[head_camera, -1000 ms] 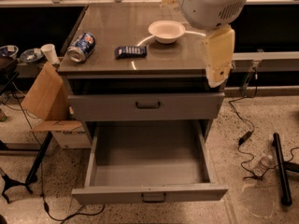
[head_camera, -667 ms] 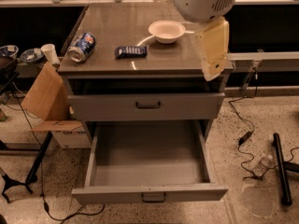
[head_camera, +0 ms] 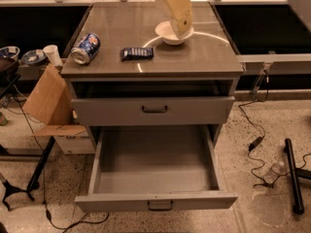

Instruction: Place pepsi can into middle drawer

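The pepsi can (head_camera: 86, 48) lies on its side at the left edge of the grey cabinet top (head_camera: 204, 52). The middle drawer (head_camera: 155, 166) is pulled wide open below, its grey inside bare. My gripper (head_camera: 178, 11) hangs from the top of the view, its pale yellow finger over the white bowl (head_camera: 171, 33), well right of the can. It holds nothing that I can see.
A flat dark-blue snack packet (head_camera: 136, 53) lies between the can and the bowl. The upper drawer front (head_camera: 154, 109) is nearly shut. A cardboard box (head_camera: 53, 106) stands left of the cabinet. Cables (head_camera: 255, 140) and a black bar (head_camera: 293, 174) lie on the floor at right.
My arm has swung up and left: the gripper moved from the cabinet's right edge to above the white bowl. The can, packet and drawers have not moved.
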Tool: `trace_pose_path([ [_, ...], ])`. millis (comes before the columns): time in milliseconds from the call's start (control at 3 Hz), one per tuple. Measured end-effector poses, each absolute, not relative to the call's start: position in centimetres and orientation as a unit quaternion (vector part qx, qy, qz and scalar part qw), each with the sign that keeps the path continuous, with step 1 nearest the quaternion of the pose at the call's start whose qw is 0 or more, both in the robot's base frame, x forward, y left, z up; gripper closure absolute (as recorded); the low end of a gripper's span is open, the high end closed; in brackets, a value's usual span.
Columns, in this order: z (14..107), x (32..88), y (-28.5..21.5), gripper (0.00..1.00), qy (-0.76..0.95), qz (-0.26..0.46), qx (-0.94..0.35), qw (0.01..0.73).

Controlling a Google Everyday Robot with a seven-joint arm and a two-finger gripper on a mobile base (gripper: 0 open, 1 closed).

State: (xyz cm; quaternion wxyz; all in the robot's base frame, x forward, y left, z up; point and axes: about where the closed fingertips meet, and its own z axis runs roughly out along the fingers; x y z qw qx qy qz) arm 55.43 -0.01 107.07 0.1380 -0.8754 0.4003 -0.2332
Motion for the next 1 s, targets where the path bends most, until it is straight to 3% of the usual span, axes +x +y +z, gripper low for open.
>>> trace_pose_path([
  [333,105.8,60.8,6.5,0.0,0.347,-0.229,-0.896,0.156],
  [1000,105.5,62.2,8.7,0.0,0.327,-0.229,-0.902,0.165],
])
